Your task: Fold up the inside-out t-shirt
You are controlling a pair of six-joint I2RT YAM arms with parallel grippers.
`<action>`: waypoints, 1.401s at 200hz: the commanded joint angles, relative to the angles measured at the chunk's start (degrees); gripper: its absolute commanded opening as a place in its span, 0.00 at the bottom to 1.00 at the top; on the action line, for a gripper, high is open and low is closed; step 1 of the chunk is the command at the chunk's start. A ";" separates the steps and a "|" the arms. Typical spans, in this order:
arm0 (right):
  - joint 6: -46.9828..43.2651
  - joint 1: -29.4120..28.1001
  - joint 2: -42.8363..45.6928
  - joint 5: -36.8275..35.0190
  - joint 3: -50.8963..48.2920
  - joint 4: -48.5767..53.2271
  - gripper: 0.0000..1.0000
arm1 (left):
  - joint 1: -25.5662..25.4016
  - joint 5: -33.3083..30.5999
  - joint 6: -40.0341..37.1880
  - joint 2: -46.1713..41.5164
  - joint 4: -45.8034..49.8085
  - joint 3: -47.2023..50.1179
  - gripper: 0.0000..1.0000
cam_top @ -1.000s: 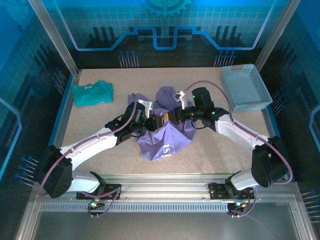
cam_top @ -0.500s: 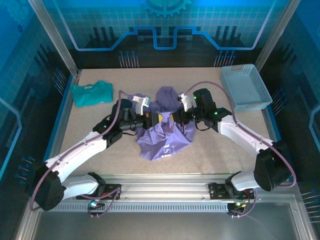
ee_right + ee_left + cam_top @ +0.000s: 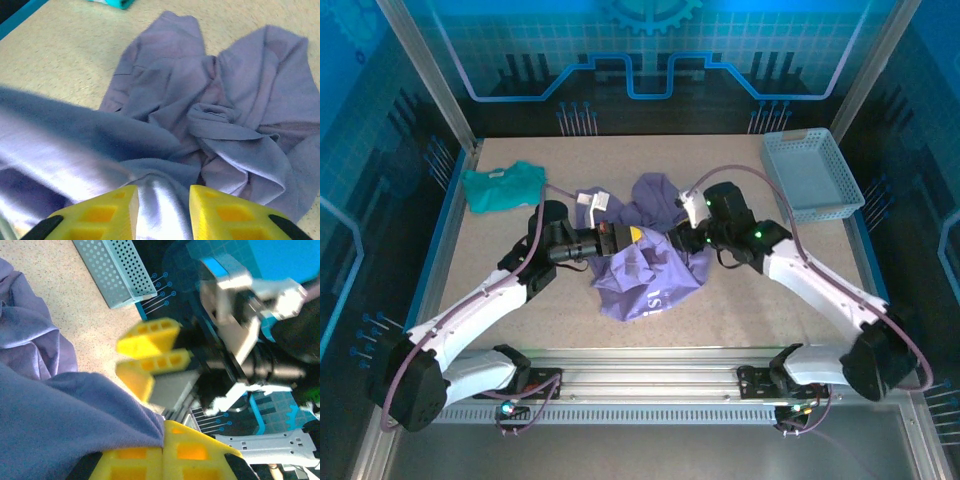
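Over on the left of the desk (image 3: 620,155) we've got a smaller teal shirt (image 3: 503,187) lying in a loose bundle, well apart from the action, so we're ignoring it.

Next comes the left tool (image 3: 164,440). Its yellow fingers are clamped together on a fold of the inside-out t-shirt (image 3: 645,285), and the cloth fans out from that pinch. Our guess is it's holding an edge so the heap can be drawn open, because you can't fold something that's balled up.

The t-shirt itself sits mid-desk between the two arms, and it's a proper crumple: soft lavender knit, matte, with deep wrinkles and a twisted knot of fabric at the far side. A flatter flap hangs toward the near edge with a bit of white lettering on it. It's floppy stuff and will sag wherever it isn't held.

The right tool (image 3: 163,192) faces the left one, just beside it. Its fingers stand parted, with pale purple cloth lying in the gap. They don't look pressed onto the fabric, so we read it as released or about to re-grab. The fingers are ribbed yellow plastic with little windows moulded in.

Far right, a pale blue perforated basket (image 3: 812,212) sits by the desk's back corner, rigid and boxy, nowhere near the shirt.

We'd say the folding proper hasn't begun.
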State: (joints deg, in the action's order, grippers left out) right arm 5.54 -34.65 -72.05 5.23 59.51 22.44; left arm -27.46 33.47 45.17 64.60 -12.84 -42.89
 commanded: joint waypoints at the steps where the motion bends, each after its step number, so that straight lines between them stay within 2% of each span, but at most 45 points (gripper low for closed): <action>1: -6.00 -5.07 4.27 -2.18 -2.59 0.03 0.34 | 0.66 1.51 1.24 -0.17 -2.63 0.29 0.00; 12: -7.64 -7.31 5.05 -0.96 -3.89 -1.36 0.33 | 0.66 1.42 1.21 -0.17 -2.63 0.31 0.00; 38: -8.31 -10.14 4.20 1.85 -5.94 -5.58 0.23 | 0.66 1.42 1.19 -0.25 -2.37 0.37 0.00; 58: -6.23 -10.18 1.25 -0.95 -5.46 -7.55 0.21 | 0.67 1.42 1.18 -0.51 -2.19 0.39 0.00; 68: -4.50 -9.91 -0.35 -4.66 -4.73 -7.79 0.21 | 0.66 1.37 1.05 -0.85 -1.96 0.34 0.00; 82: -1.82 -9.16 -2.12 -6.28 -4.25 -8.85 0.26 | 0.67 1.16 0.98 -1.21 -1.67 0.30 0.00; 112: 1.74 -8.45 -4.86 -6.65 -5.17 -13.18 0.34 | 0.74 1.20 0.98 -1.40 -1.85 0.29 0.00; 145: 3.59 -8.22 -8.28 -6.29 -5.19 -17.91 0.35 | 0.81 1.42 1.16 -1.39 -2.17 0.33 0.00; 161: 4.20 -7.55 -8.92 -6.01 -5.04 -18.96 0.26 | 0.98 1.42 1.34 -1.53 -2.31 0.53 0.00; 175: 4.56 -6.24 -8.38 -5.14 -5.09 -19.05 0.11 | 1.33 1.36 1.58 -1.87 -2.67 0.94 0.00; 186: 4.58 -4.80 -7.10 -2.72 -5.73 -19.42 0.00 | 1.83 0.96 1.90 -2.23 -2.98 1.22 0.00; 229: 4.04 1.13 1.30 16.18 -10.59 -21.95 0.00 | 4.79 -2.67 2.20 -2.82 -1.82 2.64 0.00; 257: 4.10 4.82 4.96 31.04 -10.84 -21.56 0.00 | 5.80 -9.90 -0.94 -3.07 2.52 2.34 0.00; 280: 5.67 5.22 4.76 40.33 -10.37 -24.63 0.00 | 5.89 -13.94 -3.76 -2.03 4.32 1.44 0.00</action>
State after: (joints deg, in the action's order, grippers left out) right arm 9.50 -30.06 -67.75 29.95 49.06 1.89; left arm -22.20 25.78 45.41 62.89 -11.53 -40.99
